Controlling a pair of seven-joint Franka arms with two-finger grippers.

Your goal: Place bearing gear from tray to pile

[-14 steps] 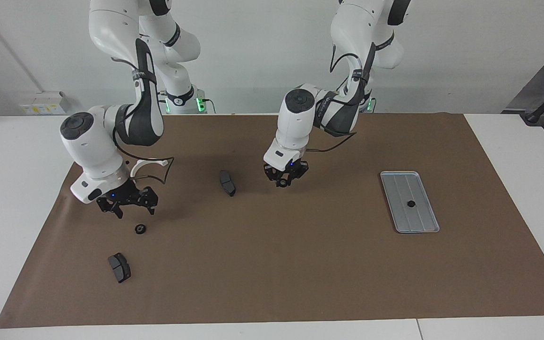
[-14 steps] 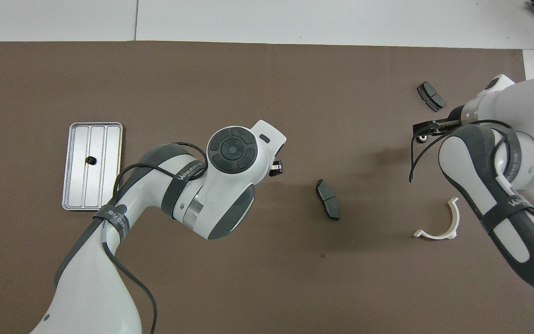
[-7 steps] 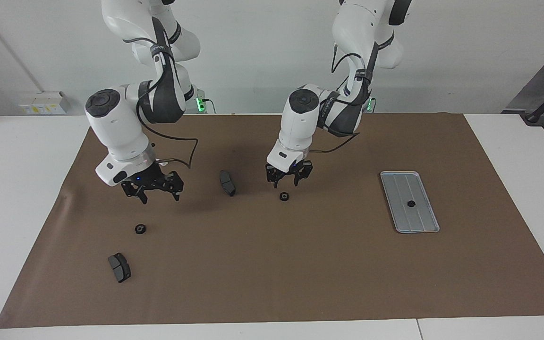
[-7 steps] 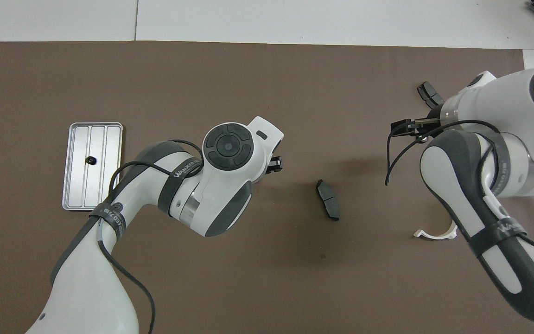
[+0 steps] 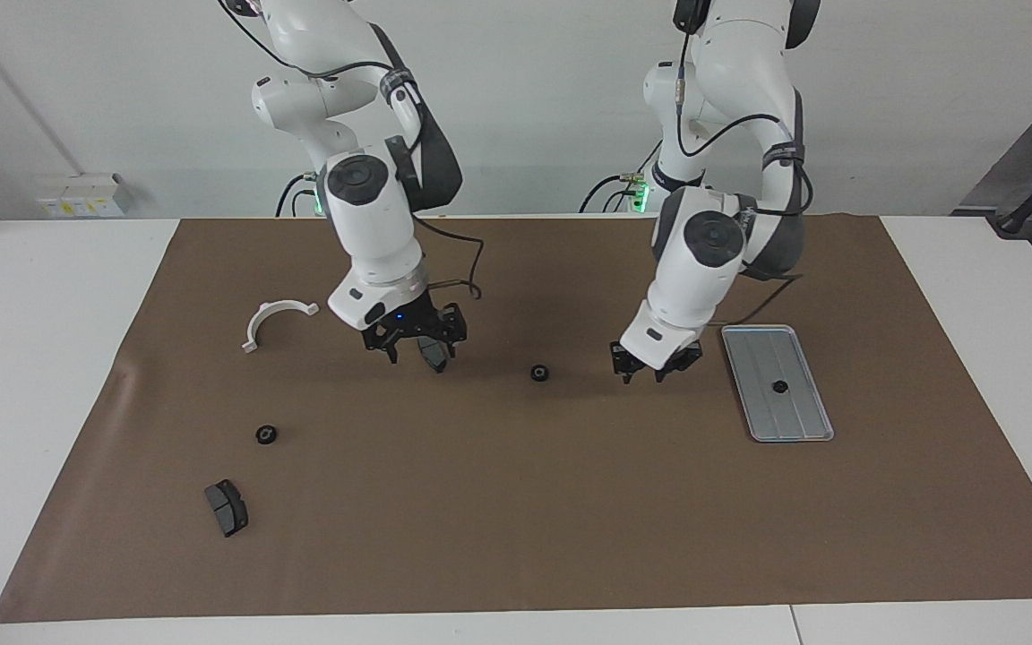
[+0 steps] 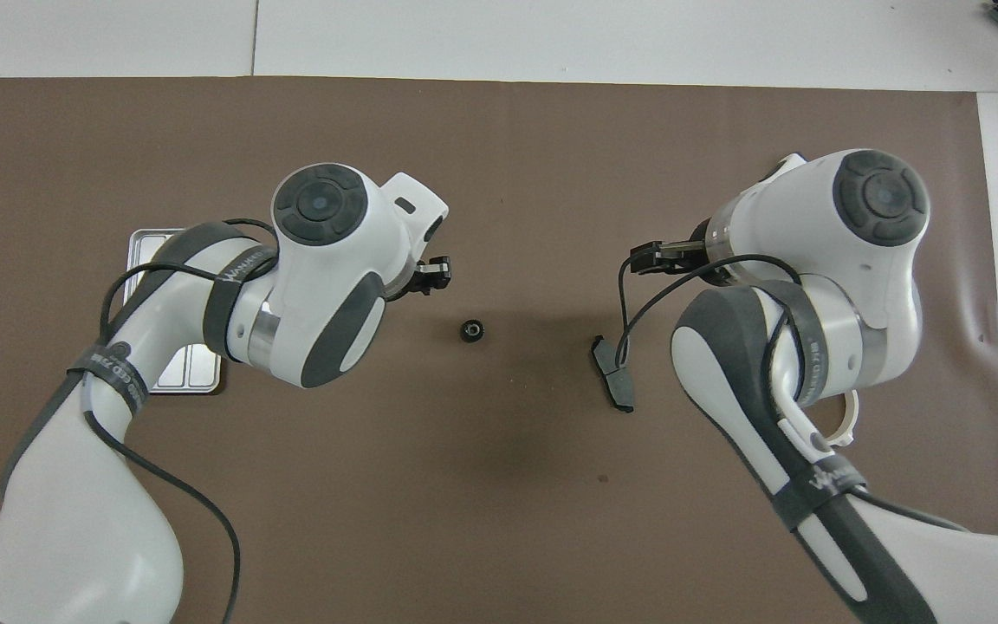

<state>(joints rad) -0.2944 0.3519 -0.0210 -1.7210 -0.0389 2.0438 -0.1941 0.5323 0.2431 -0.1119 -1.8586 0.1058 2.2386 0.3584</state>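
Note:
The silver tray (image 5: 798,408) lies toward the left arm's end of the mat with one small black bearing gear (image 5: 780,386) on it. A second gear (image 5: 539,372) lies on the mat mid-table and also shows in the overhead view (image 6: 469,330). A third gear (image 5: 266,434) lies in the pile near a dark brake pad (image 5: 227,507) and the white half-ring bracket (image 5: 276,320). My left gripper (image 5: 657,367) is open and empty over the mat between the mid-table gear and the tray. My right gripper (image 5: 419,349) is open and empty over another brake pad (image 6: 613,374).
A brown mat (image 5: 516,502) covers the table. In the overhead view the left arm hides most of the tray (image 6: 148,247), and the right arm hides part of the bracket (image 6: 848,423).
The left gripper let go of a gear mid-table and swung back toward the tray. The right gripper moved from over the pile's gear to over the mid-table brake pad.

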